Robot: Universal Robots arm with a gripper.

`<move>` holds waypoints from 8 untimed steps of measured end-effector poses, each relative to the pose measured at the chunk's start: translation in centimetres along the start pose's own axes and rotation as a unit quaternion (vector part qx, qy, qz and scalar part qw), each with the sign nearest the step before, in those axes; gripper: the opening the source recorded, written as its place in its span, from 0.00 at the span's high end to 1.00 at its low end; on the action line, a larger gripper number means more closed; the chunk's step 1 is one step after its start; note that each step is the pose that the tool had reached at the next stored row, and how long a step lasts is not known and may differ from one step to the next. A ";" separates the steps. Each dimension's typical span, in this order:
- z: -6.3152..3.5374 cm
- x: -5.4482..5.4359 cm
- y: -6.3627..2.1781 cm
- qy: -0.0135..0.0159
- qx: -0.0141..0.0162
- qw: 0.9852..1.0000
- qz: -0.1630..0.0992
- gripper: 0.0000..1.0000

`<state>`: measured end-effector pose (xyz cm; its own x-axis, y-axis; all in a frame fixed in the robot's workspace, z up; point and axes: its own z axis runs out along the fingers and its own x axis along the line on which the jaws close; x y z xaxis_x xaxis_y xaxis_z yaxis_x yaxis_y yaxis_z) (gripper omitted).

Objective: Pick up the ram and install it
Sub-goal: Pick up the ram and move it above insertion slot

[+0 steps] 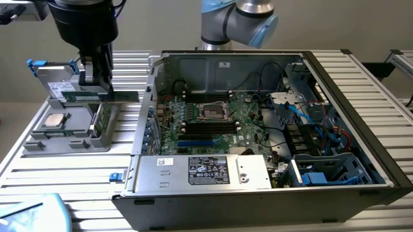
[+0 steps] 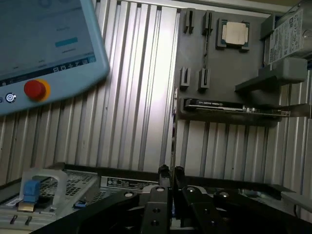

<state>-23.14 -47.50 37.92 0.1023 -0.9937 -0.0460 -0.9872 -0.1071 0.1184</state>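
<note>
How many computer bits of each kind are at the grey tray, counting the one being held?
Ram sticks: 2, the held ram and the spare ram standing in the tray
Processor chip: 1
Silver drive: 1
Total: 4

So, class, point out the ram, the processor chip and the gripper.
ram (image 1: 125,96), exterior view, green board's free end.
processor chip (image 1: 55,120), exterior view, silver lid.
gripper (image 2: 171,170), wrist view, between fingertips.

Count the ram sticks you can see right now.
2. One ram stick is clamped in the gripper by the grey tray; the other stick stands on edge in that tray. More may be hidden.
</note>
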 end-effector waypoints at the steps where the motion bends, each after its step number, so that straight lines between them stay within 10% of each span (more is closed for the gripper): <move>1: -0.20 0.1 -0.43 -0.001 0.000 1.000 0.000 0.86; 8: -1.26 0.5 -3.43 -0.007 0.000 1.000 -0.001 0.86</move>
<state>-19.54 -47.63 38.74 0.1022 -0.9930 -0.0597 -0.9871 -0.1087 0.1174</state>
